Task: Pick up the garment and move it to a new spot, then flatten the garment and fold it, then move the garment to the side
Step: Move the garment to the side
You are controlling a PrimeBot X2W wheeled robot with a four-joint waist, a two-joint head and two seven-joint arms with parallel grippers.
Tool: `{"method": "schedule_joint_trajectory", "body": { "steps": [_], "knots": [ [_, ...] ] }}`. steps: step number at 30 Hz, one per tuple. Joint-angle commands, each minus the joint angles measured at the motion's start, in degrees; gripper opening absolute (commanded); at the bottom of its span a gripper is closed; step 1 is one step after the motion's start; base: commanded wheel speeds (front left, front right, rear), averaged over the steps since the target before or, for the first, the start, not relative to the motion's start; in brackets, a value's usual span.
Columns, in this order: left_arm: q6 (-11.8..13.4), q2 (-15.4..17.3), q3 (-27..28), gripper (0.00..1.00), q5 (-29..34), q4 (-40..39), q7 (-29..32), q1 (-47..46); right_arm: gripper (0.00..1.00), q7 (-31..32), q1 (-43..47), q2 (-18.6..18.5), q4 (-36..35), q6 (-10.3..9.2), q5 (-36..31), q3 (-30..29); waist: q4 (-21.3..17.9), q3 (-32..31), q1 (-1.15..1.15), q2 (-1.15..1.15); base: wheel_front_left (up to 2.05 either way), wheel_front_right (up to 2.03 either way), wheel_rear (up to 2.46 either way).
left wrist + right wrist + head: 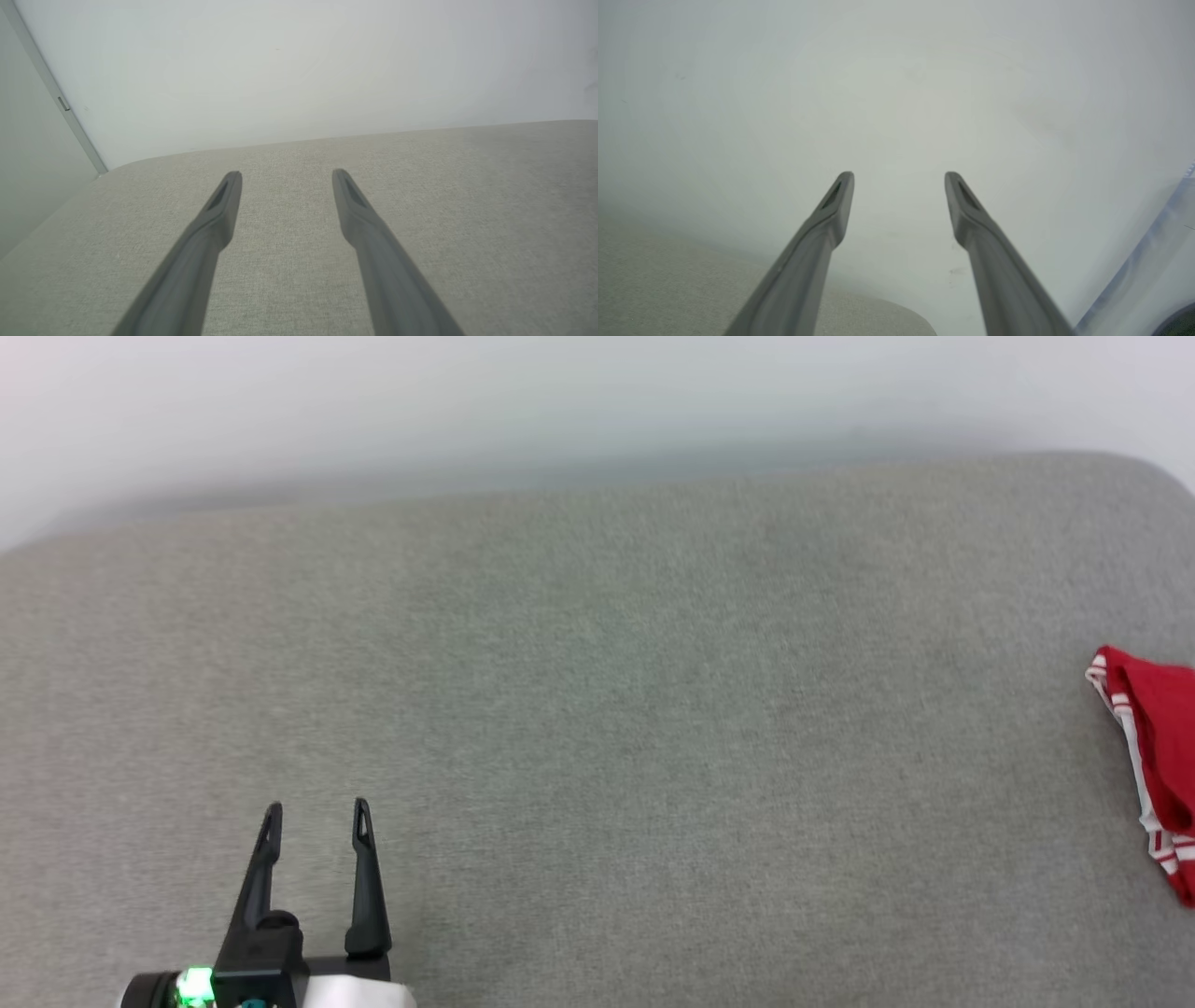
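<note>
The grey upholstered surface (597,709) lies mostly bare in front of you, with the pale wall (560,401) running close behind its far edge. That wall is your first hazard. In the right wrist view the right claw (899,177) points straight at it, above a rounded far corner of the surface, so a forward reach or a careless swing could drive the fingertips into it.

The garment (1158,747), a red jersey with red-and-white striped trim, sits toward the right side of the surface, about midway between the near and far edges. The head view cuts most of it off. From this sliver you cannot tell whether the fold is neat or how close the cloth lies to the right edge. If part of it overhangs, its own weight could drag it off.

The right claw stands apart and empty. If you bring it back low across the cloth, a finger could hook the loose striped trim and pull the fold open.

The left claw (317,810), near the front left of the surface, is also apart and holds nothing, well away from the jersey. It poses little risk unless you sweep it right.
</note>
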Motion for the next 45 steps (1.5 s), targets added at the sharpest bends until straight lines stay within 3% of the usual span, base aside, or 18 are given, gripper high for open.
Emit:
{"method": "schedule_joint_trajectory", "body": {
  "steps": [1, 8, 21, 31, 45],
  "knots": [
    [-0.1, -0.2, 0.1, 1.0, 0.3, 0.6, -0.1, 1.0, 1.0, -0.6, 2.8, 2.5, -1.8, -0.07, -0.3, 0.7, 1.9, -3.3, 0.01, 0.0, 0.0, 0.0, 0.0],
    [-0.6, -0.5, 0.0, 1.0, 0.5, 3.0, -0.1, 3.2, 1.0, -1.0, 14.1, 12.2, -7.6, -0.07, 0.7, 1.4, 3.7, -7.3, 0.01, 0.0, 0.0, 0.0, 0.0],
    [-2.3, -0.7, -1.1, 1.0, 0.6, 5.6, -0.1, 4.4, 1.0, -1.0, 31.3, 22.4, -11.6, -0.06, 3.6, -2.0, 7.1, -10.5, 0.01, 0.0, 0.0, 0.0, 0.0],
    [-3.6, -1.0, -3.0, 1.0, 0.6, 5.8, -0.1, 5.6, 1.0, -1.0, 41.5, 24.6, -17.2, -0.06, 4.4, -2.8, 8.0, -11.7, 0.01, 0.0, 0.0, 0.0, 0.0],
    [-4.5, -1.3, -2.8, 1.0, 0.1, 6.1, -0.1, 6.1, 1.0, -1.0, 45.1, 24.6, -20.1, -0.06, 7.9, -2.5, 8.2, -12.4, 0.01, 0.0, 0.0, 0.0, 0.0]
  ]
}}
